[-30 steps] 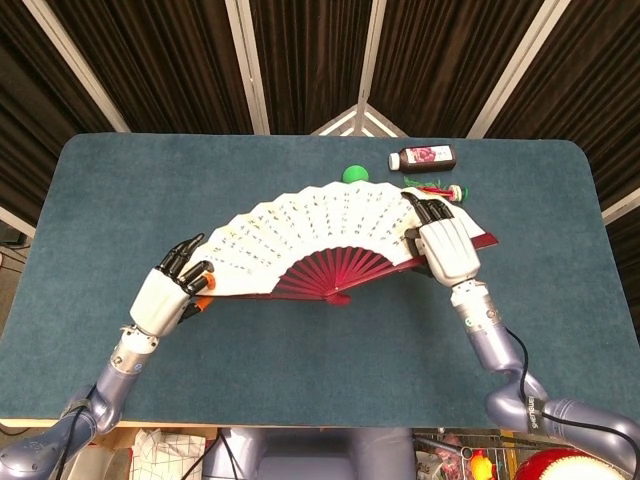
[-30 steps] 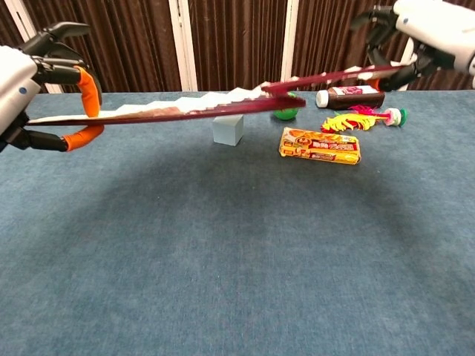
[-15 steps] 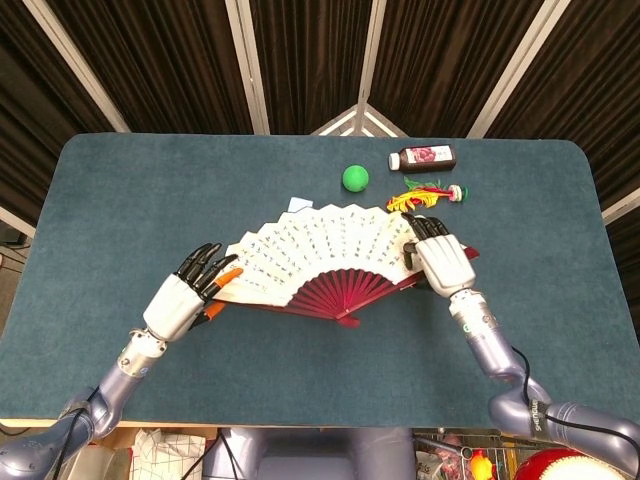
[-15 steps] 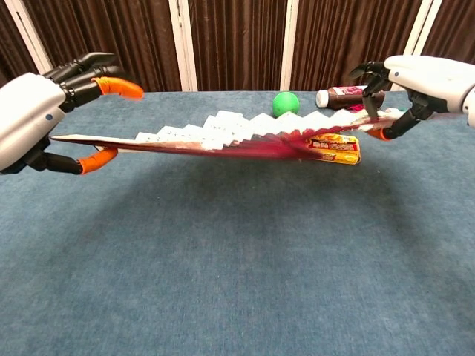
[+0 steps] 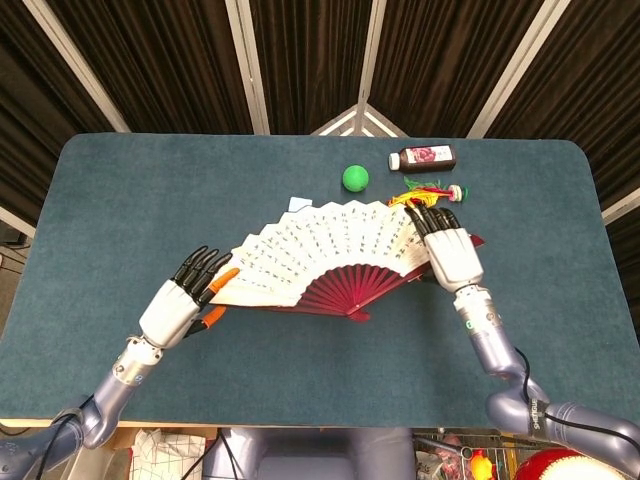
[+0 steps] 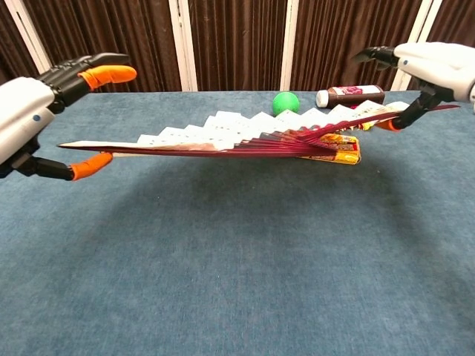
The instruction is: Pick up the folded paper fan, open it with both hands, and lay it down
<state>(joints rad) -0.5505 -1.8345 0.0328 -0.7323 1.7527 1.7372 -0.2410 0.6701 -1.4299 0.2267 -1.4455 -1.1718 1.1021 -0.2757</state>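
The paper fan (image 5: 325,250) is spread wide open and held in the air above the middle of the blue counter (image 5: 120,200), stretched between the two robot hands. The left robot hand (image 5: 180,305) is at the fan's left end; in the chest view its fingers (image 6: 104,74) are apart above and below the end rib, and I cannot tell whether the lower fingertip touches it. The right robot hand (image 5: 447,250) lies over the fan's right end, its fingers apart above and below the outer rib. The fan's long axis runs left to right across the counter, its two ends roughly level. Its curved paper edge faces away from the robot, and the red ribs converge on the pivot at the near side. Beyond it lie a green ball (image 5: 355,178) and a dark bottle (image 5: 422,157); a yellow packet (image 6: 338,148) lies under the fan's right part.
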